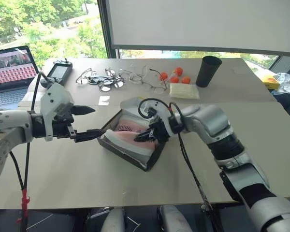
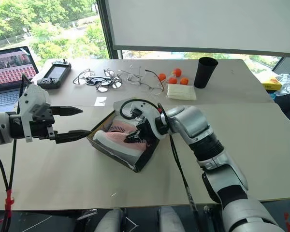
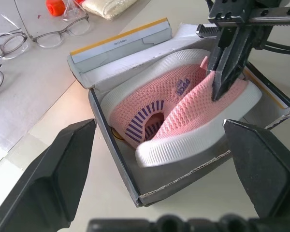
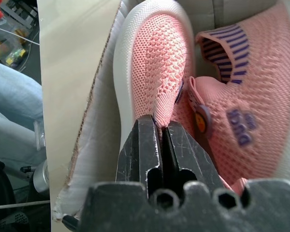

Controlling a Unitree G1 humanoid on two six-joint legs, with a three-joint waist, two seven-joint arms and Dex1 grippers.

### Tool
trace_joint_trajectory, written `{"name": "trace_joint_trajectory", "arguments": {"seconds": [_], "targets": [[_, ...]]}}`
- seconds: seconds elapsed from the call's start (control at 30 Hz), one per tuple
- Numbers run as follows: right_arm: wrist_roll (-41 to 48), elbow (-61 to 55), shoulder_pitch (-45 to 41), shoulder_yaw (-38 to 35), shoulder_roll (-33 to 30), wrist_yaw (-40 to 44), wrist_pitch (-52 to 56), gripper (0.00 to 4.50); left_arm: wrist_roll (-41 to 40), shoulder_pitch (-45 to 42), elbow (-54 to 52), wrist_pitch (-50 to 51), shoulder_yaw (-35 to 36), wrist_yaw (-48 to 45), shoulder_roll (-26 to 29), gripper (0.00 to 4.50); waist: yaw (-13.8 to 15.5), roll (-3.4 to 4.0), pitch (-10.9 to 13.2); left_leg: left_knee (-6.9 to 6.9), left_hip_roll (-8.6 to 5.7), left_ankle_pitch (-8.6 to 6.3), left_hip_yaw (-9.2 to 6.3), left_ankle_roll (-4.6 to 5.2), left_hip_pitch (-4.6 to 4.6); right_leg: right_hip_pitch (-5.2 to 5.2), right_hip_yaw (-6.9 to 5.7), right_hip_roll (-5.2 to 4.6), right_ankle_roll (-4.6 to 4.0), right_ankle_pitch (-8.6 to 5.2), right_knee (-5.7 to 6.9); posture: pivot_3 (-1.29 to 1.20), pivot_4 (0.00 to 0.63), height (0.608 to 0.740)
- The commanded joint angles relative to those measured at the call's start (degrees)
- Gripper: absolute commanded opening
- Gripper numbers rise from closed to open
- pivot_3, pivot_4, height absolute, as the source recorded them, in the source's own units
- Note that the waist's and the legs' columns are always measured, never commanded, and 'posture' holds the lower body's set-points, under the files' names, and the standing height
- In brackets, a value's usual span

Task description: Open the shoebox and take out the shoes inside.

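The shoebox [image 1: 130,145] sits open near the middle of the pale worktop [image 1: 77,174], set at an angle, its dark walls and white inside showing. The shoes [image 3: 179,108] lie inside it on their sides, pink knit uppers with white soles, one nested against the other.

The right hand [image 1: 146,136] reaches into the box from the right, its two black fingers pressed together on the pink fabric of one shoe. In the right wrist view the fingertips [image 4: 157,128] pinch the upper's edge, though how much cloth sits between them is hard to judge.

The left hand [image 1: 87,123] hangs just beside the box's left end, fingers spread wide and grasping nothing, one finger close to the box rim.

Farther back on the worktop lie several pairs of glasses [image 1: 116,79], small orange balls [image 1: 176,75], a black cup [image 1: 208,70], a handheld controller [image 1: 58,72] and a laptop [image 1: 9,72].
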Motion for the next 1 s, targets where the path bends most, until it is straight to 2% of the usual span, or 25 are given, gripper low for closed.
{"name": "trace_joint_trajectory", "arguments": {"seconds": [0.03,0.2,0.3,0.5,0.63,0.7,0.83,1.0], "targets": [[3.3,-2.3,-1.1,-5.0,0.5,-1.1,2.4,0.02,2.0,-0.5,0.3,-1.8,-0.7,0.5,-0.5,4.50,0.0,0.00,0.0,0.00,0.00,0.00,0.00,0.00,0.00,0.00,0.00,0.00,0.00,0.00,-0.01,0.00,0.150,0.724],[6.8,-3.0,-1.6,-8.8,1.2,-2.0,4.8,0.02,9.6,2.5,2.0,-5.9,-5.3,1.3,-0.2,4.50,-0.1,0.00,0.0,-0.03,0.00,0.00,0.00,0.00,-0.01,-0.02,0.01,0.00,-0.01,0.00,-0.01,0.00,0.150,0.724],[9.7,-6.5,-1.1,-10.1,0.0,-1.0,6.1,0.02,18.5,4.5,5.1,-12.2,-10.1,3.7,-0.2,4.50,-0.1,0.01,0.0,-0.05,0.01,0.00,0.01,0.00,0.01,-0.03,0.01,0.01,-0.02,0.01,0.01,0.00,0.150,0.724],[11.7,-8.1,-0.7,-10.9,-0.7,-2.8,7.6,0.02,21.8,3.5,8.8,-15.6,-10.6,5.7,-4.8,4.50,0.2,-0.01,0.0,-0.03,0.00,0.00,0.00,0.00,-0.03,-0.02,-0.02,-0.01,-0.01,0.01,-0.02,0.00,0.150,0.724],[14.0,-8.4,-0.6,-12.7,-0.7,-3.7,9.1,0.02,17.7,-0.2,8.9,-13.1,-7.6,5.4,-8.1,4.50,0.4,-0.02,0.0,-0.03,0.00,0.00,-0.02,0.00,-0.04,-0.03,-0.02,-0.01,-0.01,0.01,-0.01,0.00,0.150,0.724],[16.0,-5.5,-2.0,-17.5,1.7,-5.6,10.5,0.02,17.0,-2.0,9.7,-12.8,-6.8,4.8,-8.4,4.50,0.6,-0.02,0.0,-0.01,0.00,0.00,-0.04,0.00,-0.05,-0.02,-0.03,-0.01,-0.01,0.01,0.00,0.00,0.150,0.724],[14.3,-2.4,-1.6,-21.2,4.8,-10.0,5.3,0.02,14.3,-3.1,9.1,-10.8,-5.6,3.4,-9.0,4.50,0.3,-0.02,0.0,0.00,0.00,0.00,-0.03,0.00,-0.03,-0.01,-0.03,0.00,-0.01,0.01,0.01,0.00,0.150,0.724],[15.0,-3.0,0.5,-23.0,7.4,-11.2,-1.3,0.02,8.0,-2.0,5.9,-5.7,-3.1,0.3,-8.4,4.50,-0.1,-0.02,0.0,-0.04,0.01,0.00,-0.04,0.00,-0.05,-0.03,-0.03,0.00,-0.01,0.01,0.01,0.00,0.150,0.724]]}}
